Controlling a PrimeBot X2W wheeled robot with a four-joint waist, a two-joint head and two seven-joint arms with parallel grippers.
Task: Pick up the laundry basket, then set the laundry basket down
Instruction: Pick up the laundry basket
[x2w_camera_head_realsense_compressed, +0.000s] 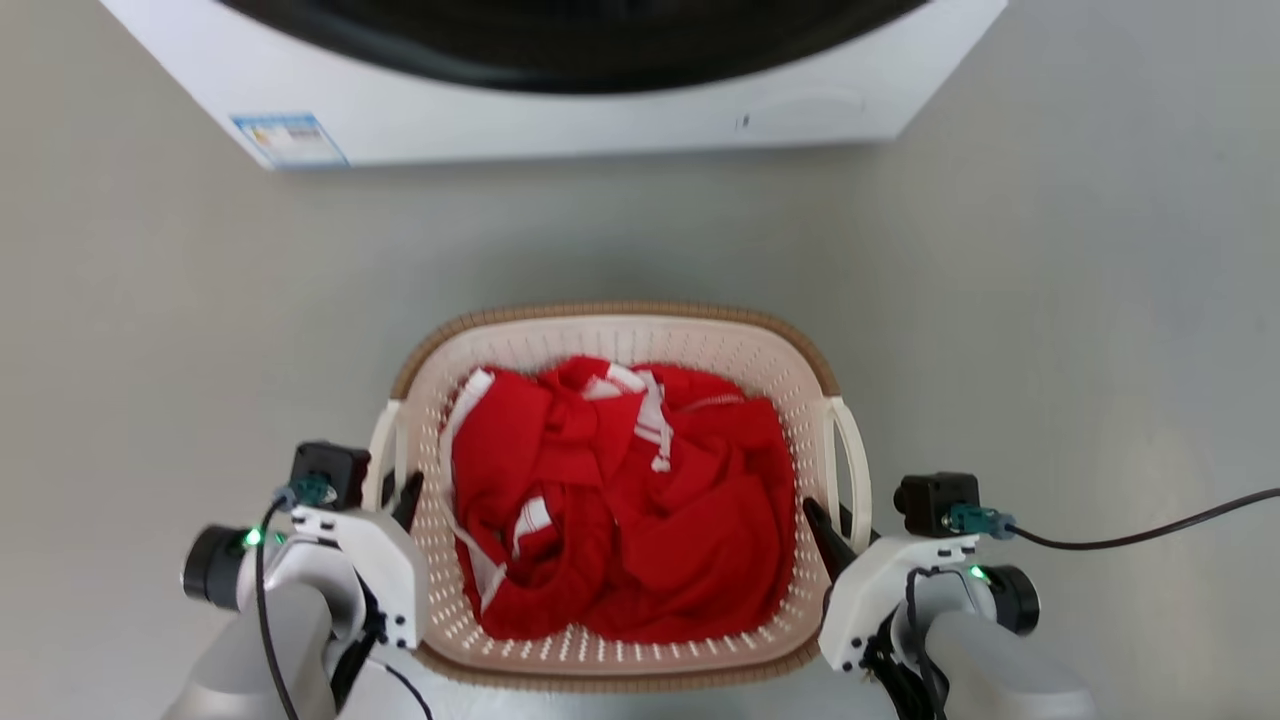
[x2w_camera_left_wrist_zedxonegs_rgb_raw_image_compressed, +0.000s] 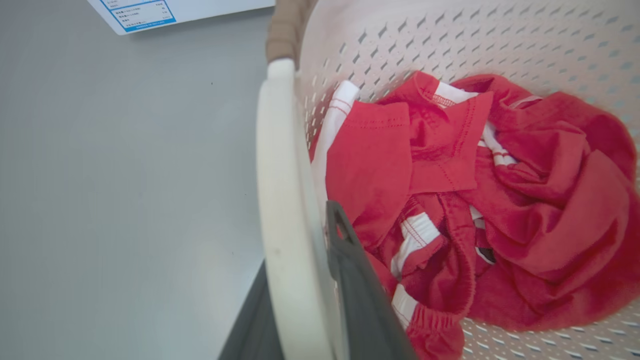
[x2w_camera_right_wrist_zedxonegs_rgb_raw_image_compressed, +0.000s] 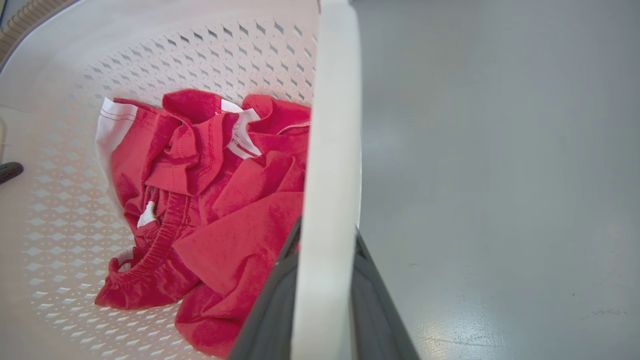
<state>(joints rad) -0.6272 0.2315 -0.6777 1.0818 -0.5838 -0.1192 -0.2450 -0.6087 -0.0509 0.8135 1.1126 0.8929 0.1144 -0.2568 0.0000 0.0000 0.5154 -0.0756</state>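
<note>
Laundry basket (x2w_camera_head_realsense_compressed: 620, 340): perforated cream plastic, rounded-rectangular, brown woven-look rim.

Light comes bright and even, seemingly from above, soft enough that the floor (x2w_camera_head_realsense_compressed: 150, 350) carries only a faint shadow band under the washer (x2w_camera_head_realsense_compressed: 560, 120) at twelve o'clock in my head view, with a pale sheen toward four o'clock. In my right wrist view a whitish glare patch sits on the floor at five o'clock. My left wrist lens bows the laundry basket (x2w_camera_left_wrist_zedxonegs_rgb_raw_image_compressed: 450, 45) handle (x2w_camera_left_wrist_zedxonegs_rgb_raw_image_compressed: 280, 200) into a curve, blurred so close — as are my dark fingers (x2w_camera_left_wrist_zedxonegs_rgb_raw_image_compressed: 360, 280). The red clothes (x2w_camera_head_realsense_compressed: 620, 500) look sharp, heavily saturated.
</note>
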